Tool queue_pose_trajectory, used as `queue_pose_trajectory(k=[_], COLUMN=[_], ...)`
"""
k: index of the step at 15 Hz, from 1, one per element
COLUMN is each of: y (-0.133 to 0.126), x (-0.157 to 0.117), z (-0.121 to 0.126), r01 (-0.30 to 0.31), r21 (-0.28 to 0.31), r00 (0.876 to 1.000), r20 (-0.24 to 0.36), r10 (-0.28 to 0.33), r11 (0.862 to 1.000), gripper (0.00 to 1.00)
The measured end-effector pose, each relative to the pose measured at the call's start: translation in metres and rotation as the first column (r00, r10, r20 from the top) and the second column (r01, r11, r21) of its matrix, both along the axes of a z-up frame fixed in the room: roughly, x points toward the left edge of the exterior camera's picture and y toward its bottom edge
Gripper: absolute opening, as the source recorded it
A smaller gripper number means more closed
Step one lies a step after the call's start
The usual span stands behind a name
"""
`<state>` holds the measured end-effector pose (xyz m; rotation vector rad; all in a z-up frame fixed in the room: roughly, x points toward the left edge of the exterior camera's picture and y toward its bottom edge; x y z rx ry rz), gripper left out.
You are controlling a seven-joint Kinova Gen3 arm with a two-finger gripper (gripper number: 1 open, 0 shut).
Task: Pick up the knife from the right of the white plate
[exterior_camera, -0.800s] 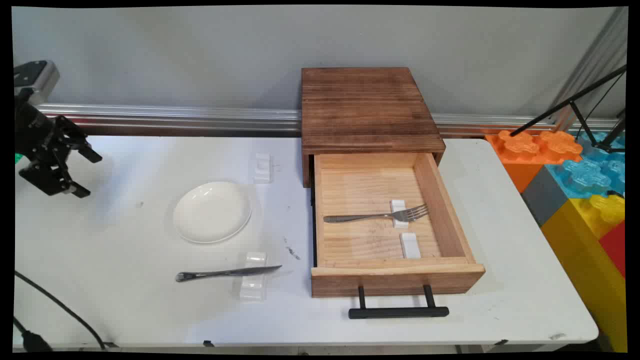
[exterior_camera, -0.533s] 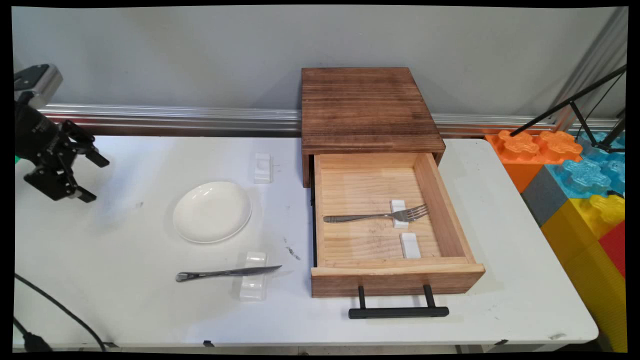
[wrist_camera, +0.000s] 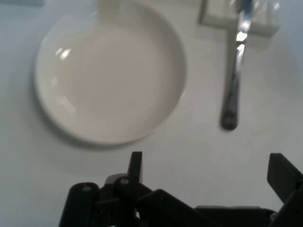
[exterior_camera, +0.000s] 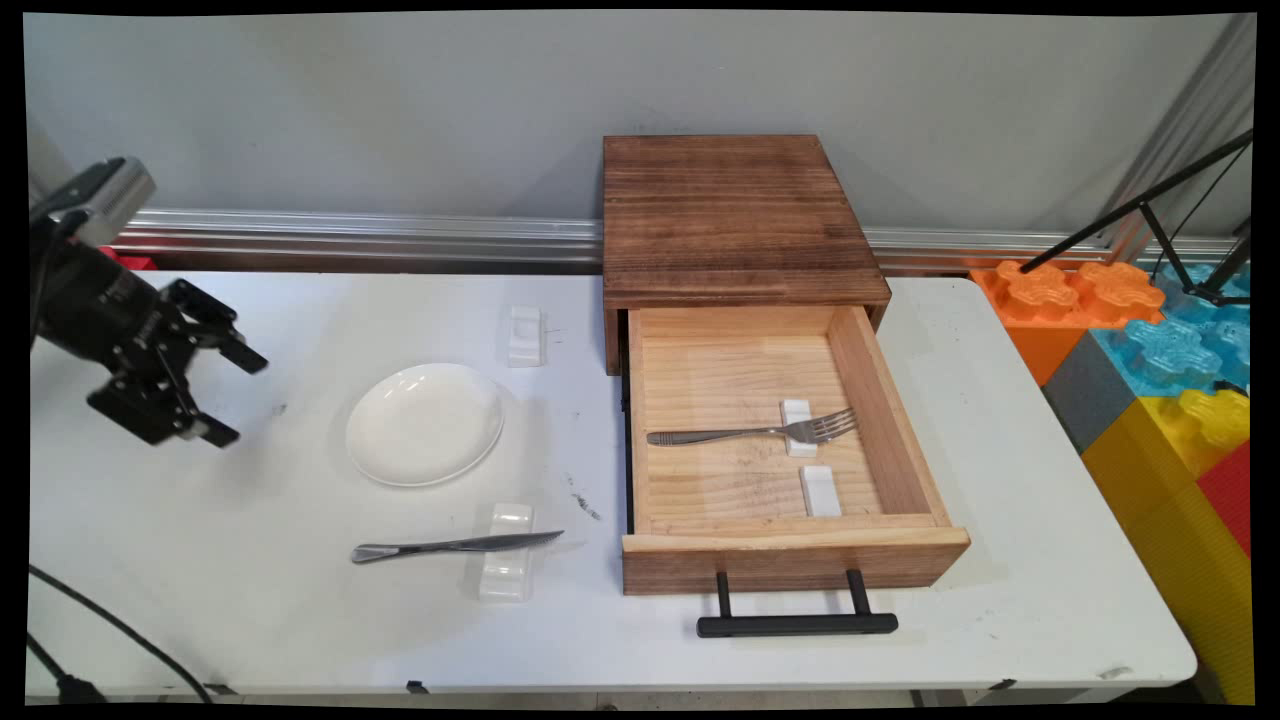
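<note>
My black gripper [exterior_camera: 235, 395] hangs open and empty above the table's left side, a little left of a white plate [exterior_camera: 425, 423]. In the hand view the gripper [wrist_camera: 208, 170] stands wide apart, with the plate [wrist_camera: 111, 73] just ahead of it. A metal knife [exterior_camera: 455, 546] lies on a clear rest [exterior_camera: 507, 565] in front of the plate, and the knife [wrist_camera: 234, 75] shows at the hand view's upper right. A wooden drawer [exterior_camera: 790, 545] stands pulled out at the table's middle, with a fork [exterior_camera: 750, 433] lying inside across a small white rest [exterior_camera: 798, 427].
A second white rest [exterior_camera: 820, 490] lies in the drawer and another [exterior_camera: 525, 335] sits on the table behind the plate. The drawer's black handle [exterior_camera: 797, 625] juts toward the near edge. Big coloured blocks [exterior_camera: 1160, 380] stand off the table's right end. A black cable [exterior_camera: 110, 620] crosses the near left corner.
The gripper has moved right, toward the plate, still open. Nothing on the table has shifted.
</note>
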<state>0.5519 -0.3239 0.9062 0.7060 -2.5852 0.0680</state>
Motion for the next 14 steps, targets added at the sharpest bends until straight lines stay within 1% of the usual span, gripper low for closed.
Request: queue_pose_trajectory(k=[3, 6, 10, 14], y=[0.007, 0.013, 0.017, 0.018], x=[-0.020, -0.037, -0.054, -0.073], z=[-0.012, -0.024, -0.041, -0.070], r01=[0.021, 0.040, 0.054, 0.073], r21=[0.016, 0.024, 0.021, 0.009], r00=[0.998, 0.995, 0.990, 0.984], r20=[-0.055, -0.095, -0.132, -0.162], r10=[-0.020, -0.038, -0.051, -0.070], r11=[1.000, 0.999, 0.998, 0.997], gripper=[1.00, 1.00, 1.00, 1.00])
